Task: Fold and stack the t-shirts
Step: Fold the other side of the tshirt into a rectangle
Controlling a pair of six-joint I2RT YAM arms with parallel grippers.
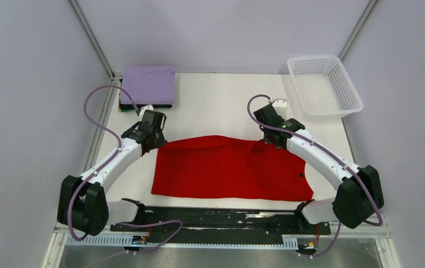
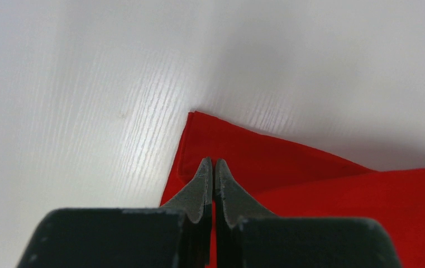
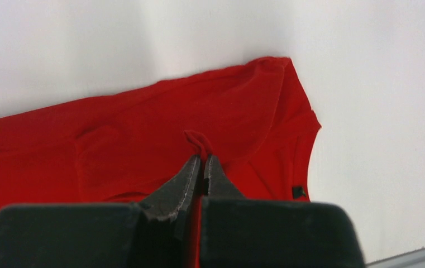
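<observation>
Top view: red t-shirt (image 1: 227, 170) lies flat mid-worktop (image 1: 221, 106), long axis running left to right. Lavender t-shirt (image 1: 148, 84) sits folded on the dark t-shirt (image 1: 143, 106) at the far left corner, well apart. Left claw (image 1: 155, 135) is at the red shirt's far left corner, right claw (image 1: 268, 139) at its far right edge.

Left wrist view: fingers pressed together over the hemmed corner, with red showing between them lower down (likely pinching cloth).

Right wrist view: fingers clamped on a small tuck of red cloth poking past the tips. The neck opening curves off to the right, so the collar points to the robot's right.

Judgement: a fold of the far edge is in hand. Next move calls for lifting both ends evenly and carrying the edge toward the near hem, keeping the cloth taut.
</observation>
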